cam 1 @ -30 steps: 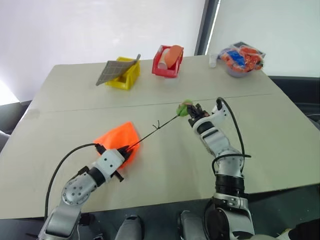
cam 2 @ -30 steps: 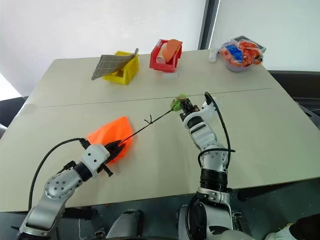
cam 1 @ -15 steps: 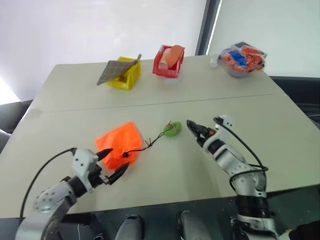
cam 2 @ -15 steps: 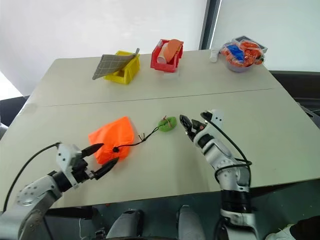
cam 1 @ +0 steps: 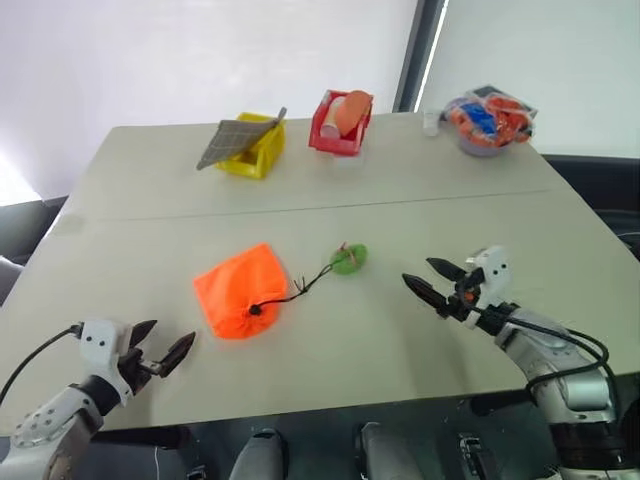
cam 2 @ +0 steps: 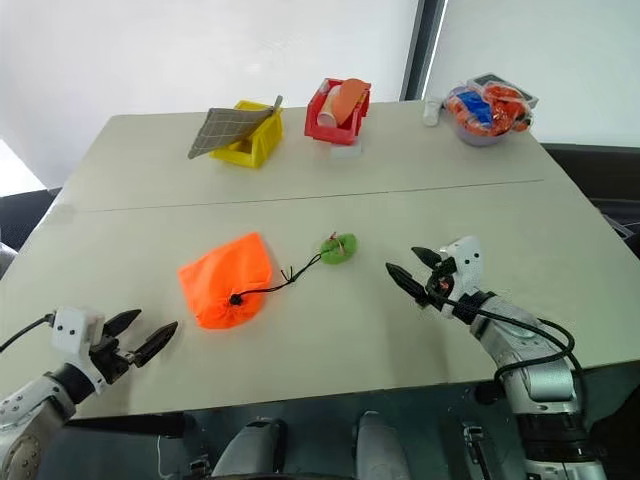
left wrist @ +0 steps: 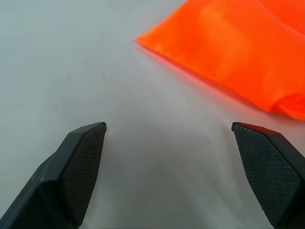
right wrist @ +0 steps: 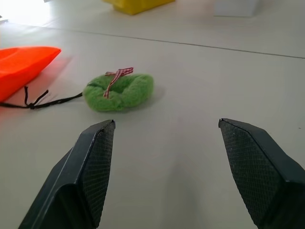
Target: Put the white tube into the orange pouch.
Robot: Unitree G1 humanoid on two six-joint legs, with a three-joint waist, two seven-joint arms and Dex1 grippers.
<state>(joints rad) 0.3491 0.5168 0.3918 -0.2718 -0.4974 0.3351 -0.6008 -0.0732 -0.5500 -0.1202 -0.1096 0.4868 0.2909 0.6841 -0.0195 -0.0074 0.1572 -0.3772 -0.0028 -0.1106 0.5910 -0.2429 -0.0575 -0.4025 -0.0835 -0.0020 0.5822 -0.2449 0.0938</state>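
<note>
Head stereo pair looks forward and down over whole bench [cam 1: 420,180], far. Left wrist camera skims bench close to orange pouch [left wrist: 238,52]; right wrist camera close, low, facing green tag [right wrist: 119,90]. All share pouch.

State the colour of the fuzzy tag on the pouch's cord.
Lime green, with a red-and-white striped ribbon; the fuzzy lime-green fabric tag shows best in the right wrist view.

No legible text anywhere

Silver-grey jointed arms with white wrist blocks, looping black cables, and black jaws with cross-hatched pads.
</note>
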